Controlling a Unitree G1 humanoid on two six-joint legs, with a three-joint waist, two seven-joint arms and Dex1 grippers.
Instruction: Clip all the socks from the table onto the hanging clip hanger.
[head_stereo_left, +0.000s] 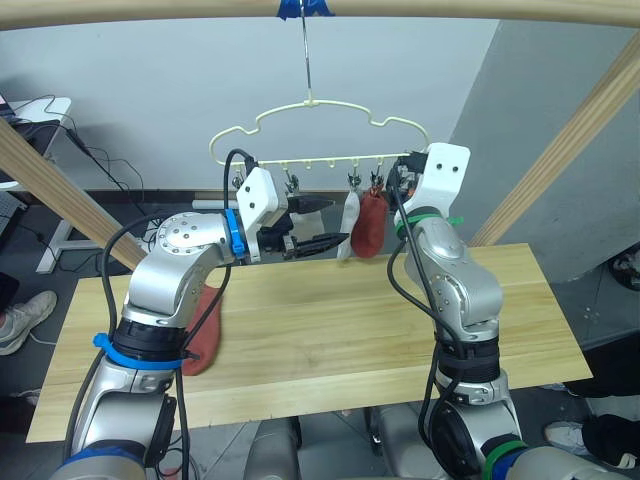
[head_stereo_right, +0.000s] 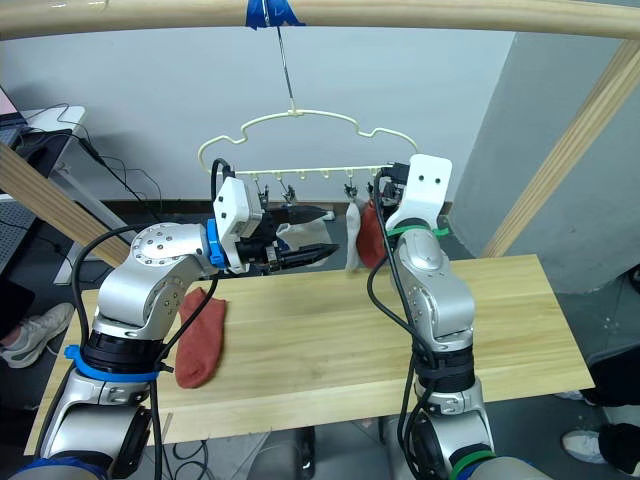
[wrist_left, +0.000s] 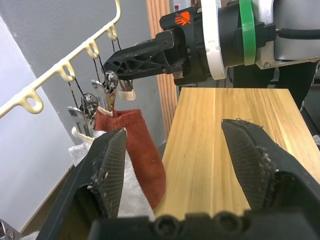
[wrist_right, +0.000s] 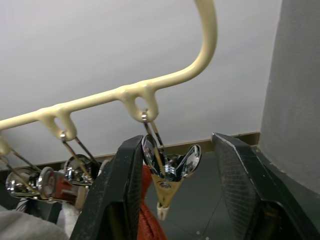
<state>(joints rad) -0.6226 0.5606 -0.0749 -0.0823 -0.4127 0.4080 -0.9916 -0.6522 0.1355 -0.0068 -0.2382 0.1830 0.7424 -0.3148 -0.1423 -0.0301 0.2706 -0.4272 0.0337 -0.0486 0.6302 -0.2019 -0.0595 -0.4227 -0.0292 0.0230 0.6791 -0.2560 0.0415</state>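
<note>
Socks: one on the table, three clipped to the hanger.

Rust-red sock lies flat on the table at the robot's left, partly under the left arm. The left gripper is raised above the table with its fingers spread and nothing between them. Beside it two pale socks and a second rust-red sock hang from the clip hanger. The right gripper is up at the hanger's right end, fingers released either side of a metal clip, not pinching it.
</note>
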